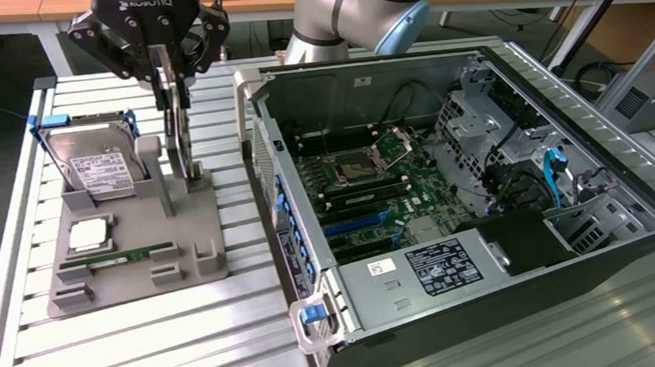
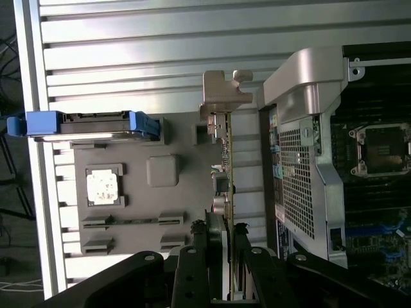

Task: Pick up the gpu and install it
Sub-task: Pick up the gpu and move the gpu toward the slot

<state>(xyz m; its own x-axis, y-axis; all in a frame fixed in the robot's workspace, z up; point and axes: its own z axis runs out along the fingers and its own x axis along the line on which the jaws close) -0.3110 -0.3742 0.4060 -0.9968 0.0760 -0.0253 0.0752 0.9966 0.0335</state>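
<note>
GPU (image 1: pixel 190 145) hangs on edge above the grey fixture (image 1: pixel 195 262), silver bracket end free, its top edge in a grasp from above. The tool (image 1: pixel 172 103) pinches that edge, one finger on each face, with the card lifted clear of its slot. Below it on the fixture sit a hard drive (image 1: pixel 95 165), a CPU (image 1: pixel 89 235) and a RAM stick (image 1: pixel 119 257). The open computer case (image 1: pixel 314 323) lies just beside it on the tabletop (image 1: pixel 143 352); its raised side wall stands between card and motherboard (image 1: pixel 386 188).
</note>
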